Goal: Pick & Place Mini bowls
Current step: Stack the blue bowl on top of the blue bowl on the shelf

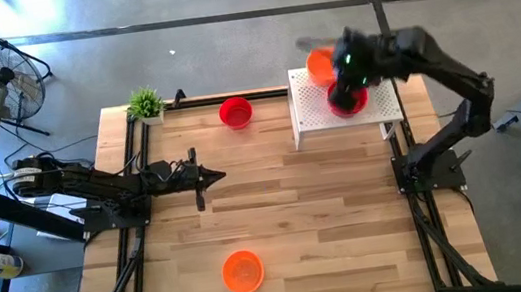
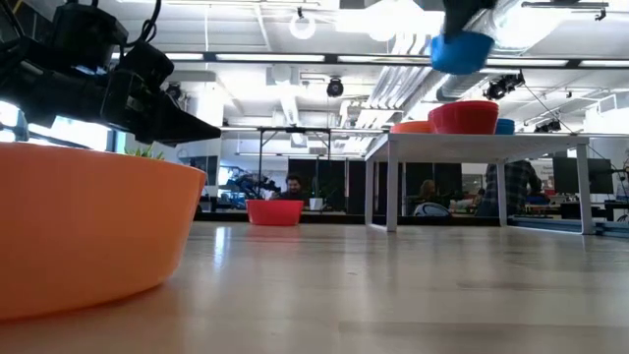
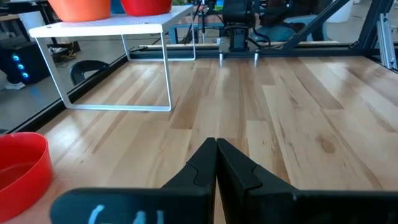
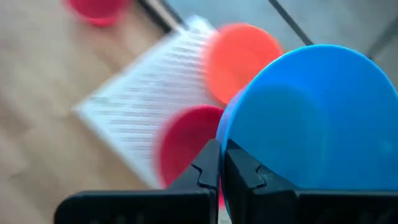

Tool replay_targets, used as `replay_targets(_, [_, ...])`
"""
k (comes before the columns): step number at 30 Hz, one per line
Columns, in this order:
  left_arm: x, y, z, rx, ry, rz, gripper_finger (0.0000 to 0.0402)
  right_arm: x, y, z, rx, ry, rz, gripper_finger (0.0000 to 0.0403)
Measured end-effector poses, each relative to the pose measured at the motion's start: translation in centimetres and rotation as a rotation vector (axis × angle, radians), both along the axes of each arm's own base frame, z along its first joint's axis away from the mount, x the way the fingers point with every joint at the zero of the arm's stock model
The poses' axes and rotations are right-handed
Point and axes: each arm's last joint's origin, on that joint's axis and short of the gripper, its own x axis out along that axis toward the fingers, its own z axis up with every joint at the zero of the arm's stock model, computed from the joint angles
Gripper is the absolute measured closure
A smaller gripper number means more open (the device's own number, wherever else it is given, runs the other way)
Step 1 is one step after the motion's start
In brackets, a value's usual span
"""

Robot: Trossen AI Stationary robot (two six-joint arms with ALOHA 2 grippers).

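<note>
Low view first: nearest the lens an orange bowl (image 2: 84,226) sits on the wooden counter (image 2: 393,285), the same one that lies alone at the near edge in the high view (image 1: 243,271). Farther in, the left tool (image 3: 216,163) hovers over the counter's left-middle, its two dark fingers pressed together with nothing between them; from above it shows as a dark point (image 1: 212,177) reaching out from the left arm. Beyond it a red bowl (image 1: 235,112) rests on the boards near the far edge, just in from the small green plant (image 1: 145,104) at the far left corner. At the far right stands the white perforated stand (image 1: 312,114), carrying an orange bowl (image 1: 318,62) toward its back and a second red bowl (image 1: 354,103) beside it, the two close together. Over that stand hangs the right tool (image 4: 222,167), its fingers closed on the rim of a blue bowl (image 4: 311,118), which is held up in the air clear of the stand and directly over the red one; the low view shows the blue bowl (image 2: 460,51) well above the stand's top.
</note>
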Motion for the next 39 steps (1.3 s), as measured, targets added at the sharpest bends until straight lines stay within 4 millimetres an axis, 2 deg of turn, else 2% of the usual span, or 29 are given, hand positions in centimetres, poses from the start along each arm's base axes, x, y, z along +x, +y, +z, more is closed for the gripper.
replay_targets(5, [0.0, 0.0, 0.0, 0.001, -0.001, 0.002, 0.0397, -3.0, -4.1, -1.4, 0.054, 0.065, -0.134, 0.0402])
replay_targets(8, [0.0, 0.0, 0.0, 0.001, -0.001, 0.003, 0.0397, -3.5, -6.0, -3.2, 0.108, 0.117, -0.167, 0.0402])
replay_targets(14, [0.0, 0.0, 0.0, 0.001, -0.001, 0.003, 0.0397, -3.8, -8.1, -6.5, 0.163, 0.154, -0.173, 0.0402])
replay_targets(29, [0.0, 0.0, 0.0, 0.000, -0.001, 0.004, 0.0397, -4.4, -10.4, -9.2, 0.159, 0.139, -0.206, 0.0394])
replay_targets(34, [0.0, 0.0, 0.0, 0.000, -0.001, 0.005, 0.0397, -4.3, -10.3, -8.9, 0.152, 0.137, -0.195, 0.0382])
replay_targets(39, [0.0, 0.0, 0.0, 0.000, -0.001, 0.005, 0.0397, -4.0, -10.0, -7.6, 0.108, 0.109, -0.189, 0.0337])
